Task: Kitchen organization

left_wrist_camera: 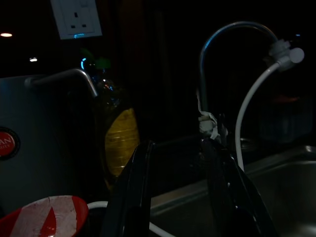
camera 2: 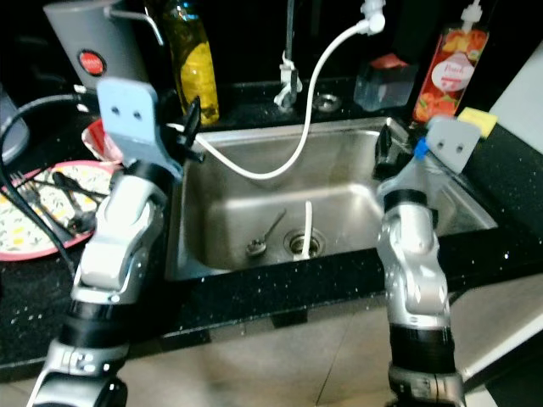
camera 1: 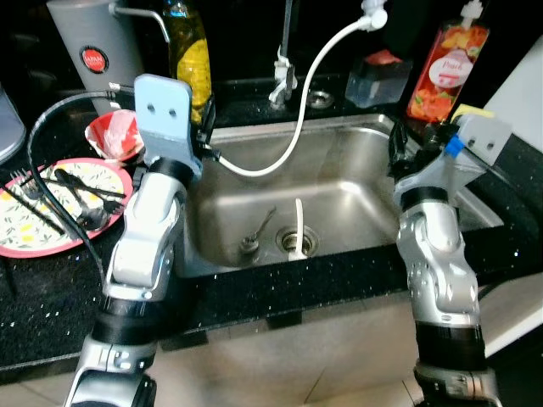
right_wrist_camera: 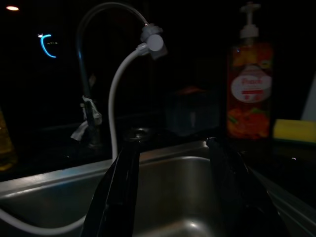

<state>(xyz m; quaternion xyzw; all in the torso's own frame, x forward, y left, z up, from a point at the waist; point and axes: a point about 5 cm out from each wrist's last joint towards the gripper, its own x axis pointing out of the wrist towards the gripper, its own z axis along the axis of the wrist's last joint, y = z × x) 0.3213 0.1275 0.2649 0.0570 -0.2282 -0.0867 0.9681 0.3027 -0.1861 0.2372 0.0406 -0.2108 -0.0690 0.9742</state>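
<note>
A steel sink (camera 1: 339, 129) lies between my two raised arms. In its basin a spoon (camera 1: 257, 233) rests left of the drain, and a white stick-like utensil (camera 1: 297, 222) lies across the drain. On the left counter a pink-rimmed plate (camera 1: 34, 248) holds several dark forks and spoons (camera 1: 81, 191), with a red bowl (camera 1: 114, 136) behind it. My left gripper (camera 1: 206, 127) hovers open over the sink's back left corner, holding nothing. Above the sink's right rim my right gripper (camera 1: 397, 148) is open and empty too. The right wrist view shows its fingers (left_wrist_camera: 133, 197) spread apart.
A white hose (camera 1: 297, 127) hangs from the tap into the sink. An oil bottle (camera 1: 191, 59) and a grey appliance (camera 1: 93, 47) stand at the back left. A red soap bottle (camera 1: 445, 72), a clear container (camera 1: 377, 80) and a yellow sponge (camera 1: 471, 110) are at the back right.
</note>
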